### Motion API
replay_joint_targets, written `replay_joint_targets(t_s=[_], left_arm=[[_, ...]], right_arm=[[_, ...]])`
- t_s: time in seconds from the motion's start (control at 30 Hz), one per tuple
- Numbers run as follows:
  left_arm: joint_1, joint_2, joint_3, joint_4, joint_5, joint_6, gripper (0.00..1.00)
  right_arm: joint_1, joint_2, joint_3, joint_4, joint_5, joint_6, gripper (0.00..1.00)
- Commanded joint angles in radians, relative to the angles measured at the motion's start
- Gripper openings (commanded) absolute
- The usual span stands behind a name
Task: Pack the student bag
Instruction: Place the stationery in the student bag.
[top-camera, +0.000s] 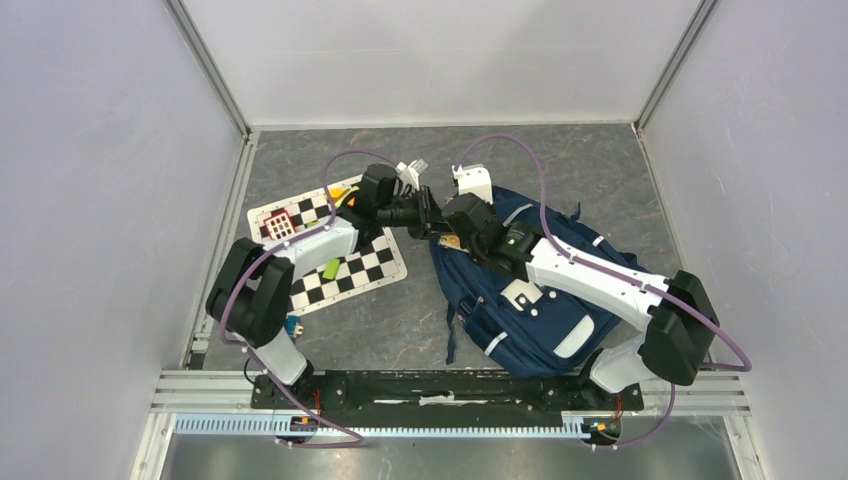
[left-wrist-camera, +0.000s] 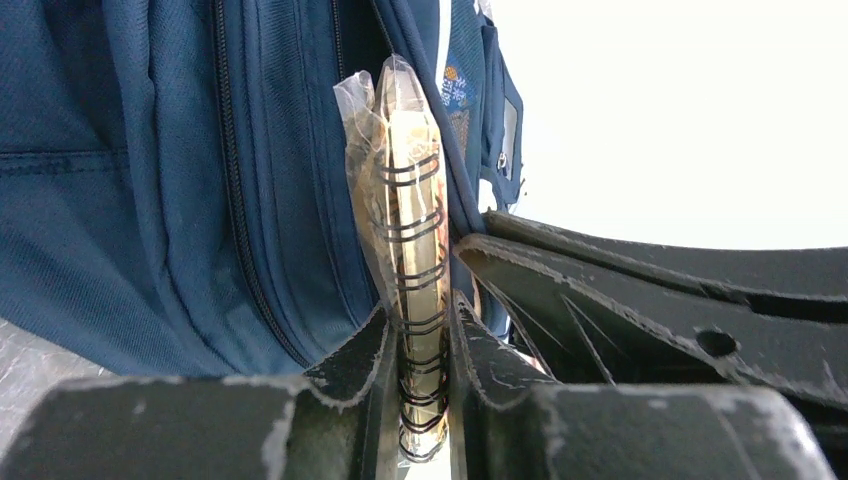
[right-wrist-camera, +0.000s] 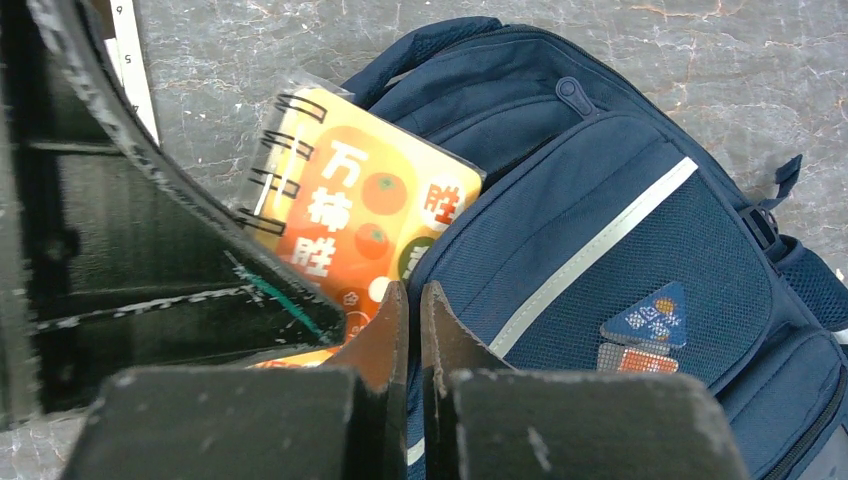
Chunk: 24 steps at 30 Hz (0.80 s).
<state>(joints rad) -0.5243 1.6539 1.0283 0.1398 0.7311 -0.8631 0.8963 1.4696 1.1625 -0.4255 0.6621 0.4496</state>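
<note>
1. Student bag (top-camera: 540, 325): navy fabric, lying on table (top-camera: 420, 320), right side; plastic-wrapped orange spiral notebook (right-wrist-camera: 370, 200) partly inside its opening.
2. Left gripper (left-wrist-camera: 422, 335): narrowly open, clamping notebook's wire spine.
3. Right gripper (right-wrist-camera: 412, 300): jaws closed at bag opening.

Table (top-camera: 415, 320): grey marbled top, walled on three sides. Left of centre a black-and-white checkerboard sheet (top-camera: 368, 268) lies flat and skewed, carrying a small green piece (top-camera: 330, 268) and a red-and-white gridded item (top-camera: 280, 224). To its right, apart from the sheet, the navy student bag (top-camera: 520, 335) lies on the table with its front pockets up. A small blue object (top-camera: 292, 325) sits near the table's left edge.
</note>
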Motion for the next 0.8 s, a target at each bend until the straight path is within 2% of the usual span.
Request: replay_joint_targets(t_s=[0.0, 0.27, 0.33, 0.4, 0.43, 0.5, 0.57, 0.7, 0.77], left_arm=[[-0.025, 0.033, 0.051, 0.079, -0.006, -0.043, 0.02], [-0.091, 0.115, 0.036, 0.045, 0.048, -0.002, 0.02], [-0.102, 0.132, 0.049, 0.037, 0.05, 0.01, 0.07], [-0.098, 0.125, 0.059, 0.015, 0.039, 0.038, 0.27], [-0.093, 0.114, 0.066, -0.023, 0.017, 0.071, 0.42], [-0.08, 0.077, 0.077, -0.113, -0.061, 0.149, 0.64], [-0.069, 0.045, 0.087, -0.197, -0.126, 0.211, 0.79], [-0.06, -0.001, 0.12, -0.319, -0.208, 0.313, 0.96], [-0.06, -0.022, 0.132, -0.363, -0.258, 0.36, 0.98]], right_arm=[[-0.002, -0.036, -0.01, -0.013, 0.018, -0.002, 0.0], [0.0, -0.046, -0.011, 0.001, 0.029, -0.002, 0.0], [0.001, -0.045, -0.013, 0.002, 0.028, -0.001, 0.0], [0.002, -0.047, -0.013, 0.0, 0.03, 0.001, 0.0], [0.001, -0.049, -0.015, -0.001, 0.031, 0.001, 0.0], [0.002, -0.056, -0.017, -0.001, 0.035, 0.001, 0.0], [0.002, -0.064, -0.022, 0.0, 0.04, 0.0, 0.0], [0.003, -0.082, -0.04, 0.01, 0.046, 0.004, 0.0], [0.003, -0.086, -0.044, 0.011, 0.041, 0.006, 0.0]])
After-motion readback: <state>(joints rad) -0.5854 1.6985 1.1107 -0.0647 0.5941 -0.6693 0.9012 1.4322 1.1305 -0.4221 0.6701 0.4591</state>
